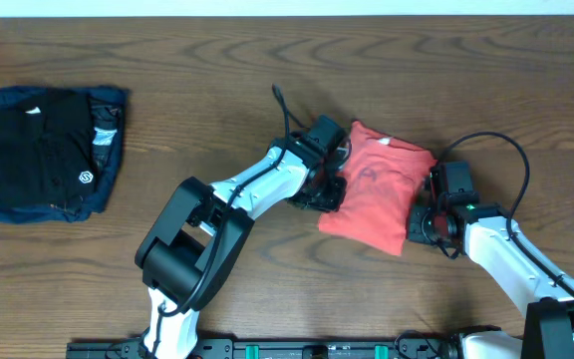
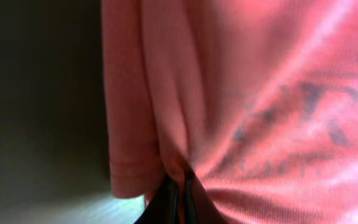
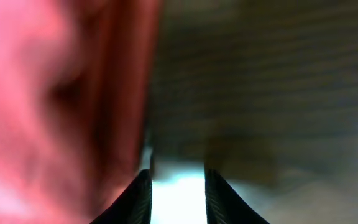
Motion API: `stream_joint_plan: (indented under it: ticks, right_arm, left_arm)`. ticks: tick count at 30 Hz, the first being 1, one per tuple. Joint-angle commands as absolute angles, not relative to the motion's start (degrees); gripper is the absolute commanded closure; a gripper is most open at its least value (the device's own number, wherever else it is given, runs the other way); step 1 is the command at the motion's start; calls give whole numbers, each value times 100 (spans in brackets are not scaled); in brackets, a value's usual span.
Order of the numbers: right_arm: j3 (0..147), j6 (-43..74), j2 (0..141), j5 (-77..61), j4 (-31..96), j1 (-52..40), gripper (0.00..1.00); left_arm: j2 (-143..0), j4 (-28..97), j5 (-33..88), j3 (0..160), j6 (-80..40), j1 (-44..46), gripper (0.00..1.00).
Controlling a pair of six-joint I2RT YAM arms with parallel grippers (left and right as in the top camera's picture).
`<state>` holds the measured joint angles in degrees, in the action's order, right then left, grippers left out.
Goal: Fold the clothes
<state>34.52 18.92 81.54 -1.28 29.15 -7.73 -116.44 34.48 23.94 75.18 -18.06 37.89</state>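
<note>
Left gripper (image 2: 179, 188) pinches the coral-red T-shirt (image 1: 379, 189), fingers pressed together on cloth; right gripper (image 3: 178, 180) stands spread just beside its right edge. I see it folded right of centre on the wooden table (image 1: 267, 80).

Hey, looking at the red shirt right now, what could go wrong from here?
The left gripper pinches a bunched ridge of the T-shirt, so pulling could drag the fold apart. The right gripper is open beside the shirt's edge with no cloth between its fingers; closing there may miss.
</note>
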Motion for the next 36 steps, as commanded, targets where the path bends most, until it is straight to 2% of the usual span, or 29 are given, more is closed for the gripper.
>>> stream_joint_plan:
  ticks: [1, 5, 8, 9, 10, 11, 13, 18, 25, 36]
  right_arm:
    - [3430, 1959, 8206, 397, 2810, -548, 70]
    - [3430, 1920, 8204, 410, 2818, -314, 63]
    - [3430, 1920, 8204, 410, 2897, -121, 61]
    - [3430, 1911, 8204, 410, 2923, -73, 59]
    - [3430, 1868, 8206, 410, 2952, -23, 59]
    - [3430, 1826, 8206, 408, 2965, 14, 58]
    - [3430, 1815, 8204, 408, 3004, 69, 57]
    - [3430, 1817, 8204, 405, 3020, 80, 57]
    - [3430, 1817, 8206, 405, 3103, 80, 55]
    - [3430, 1817, 8204, 405, 3103, 80, 54]
  left_arm:
    - [-11795, 3957, 2029, 7334, -2665, 3975, 94]
    - [-11609, 4224, 2023, 7338, -2705, 4152, 94]
    - [-11260, 4246, 1743, 7356, -2596, 4080, 84]
    - [-11120, 4246, 1518, 7371, -2569, 4027, 65]
    - [-10945, 4222, 1229, 7380, -2510, 3953, 14]
    - [-10794, 4158, 961, 7380, -2477, 3883, 2]
    - [-10506, 3911, 611, 7380, -2281, 3721, 2]
    - [-10315, 2952, 624, 7376, -1754, 3334, 2]
    - [-10753, 1992, 2038, 7371, -1326, 3076, 2]
    - [-11754, 1433, 3063, 7371, -1341, 3111, 2]
